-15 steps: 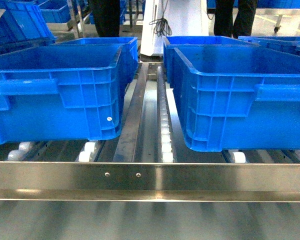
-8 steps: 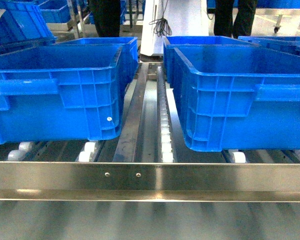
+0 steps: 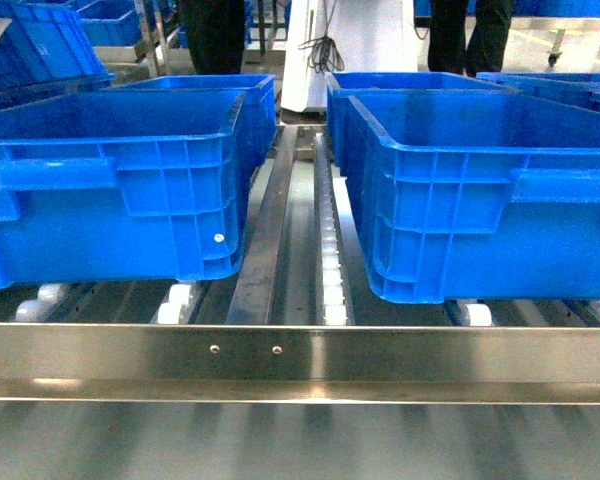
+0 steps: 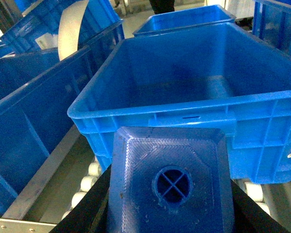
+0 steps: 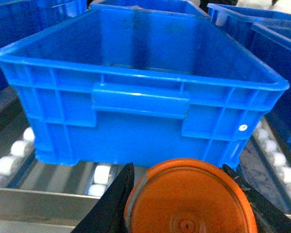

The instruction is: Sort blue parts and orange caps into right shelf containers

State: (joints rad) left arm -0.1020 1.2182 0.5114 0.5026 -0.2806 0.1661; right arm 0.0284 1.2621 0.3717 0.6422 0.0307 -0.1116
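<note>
one blue part (image 4: 170, 182), one orange cap (image 5: 190, 199)

Two large blue crates are seen on a steel roller rack. The left crate (image 3: 120, 180) sits at about nine o'clock, the right crate (image 3: 480, 190) at about three o'clock, and a gap is left between them. Down that gap a row of small white rollers (image 3: 329, 265) is laid, running toward twelve o'clock. A shiny front rail (image 3: 300, 355) with two small screws is stretched across at six o'clock. More blue crates are stacked behind, and the dark legs of two people (image 3: 212, 35) are visible at the top edge, near twelve o'clock.
</note>
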